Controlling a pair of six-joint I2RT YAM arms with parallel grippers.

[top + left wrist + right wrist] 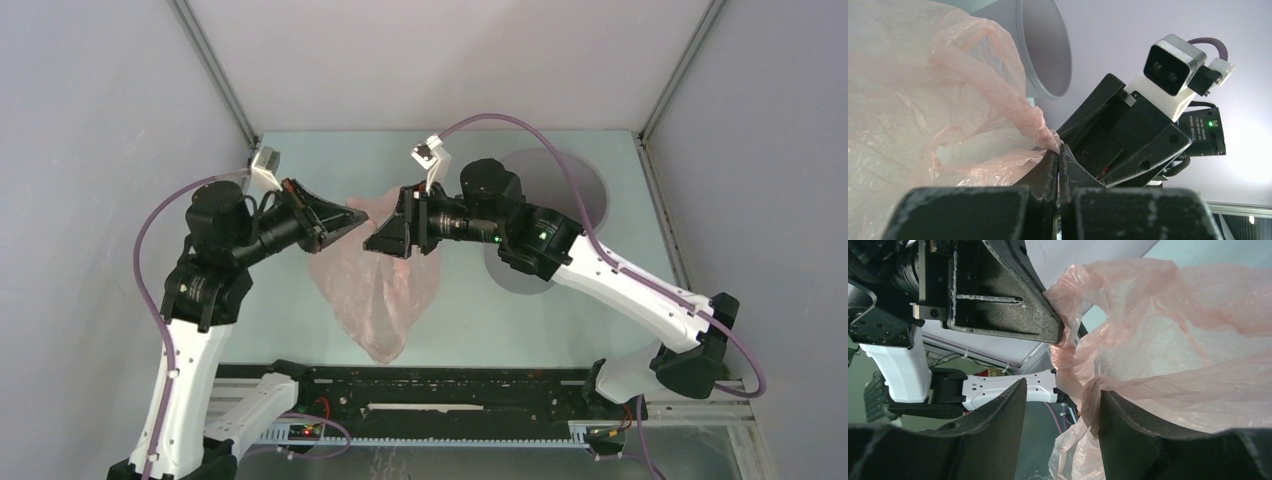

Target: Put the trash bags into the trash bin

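Pale-green table point(480, 310) below: the left gripper point(352, 218) is pinched tight on the pink trash bag point(385, 295) at its rim. The right gripper point(385, 240), jaws wide, straddles a twisted strand opposite. The bag's long axis runs toward the arm bases. The grey trash bin point(588, 182) stands to the right, nearer the right arm.

The trash bag point(385, 290) spreads over the middle of the surface point(300, 160). Its far end meets the left claw point(355, 217) on its left and the right claw point(378, 240) on its right. The trash bin point(590, 190) sits right of the bag, toward the far right, partly under the right arm point(620, 280).
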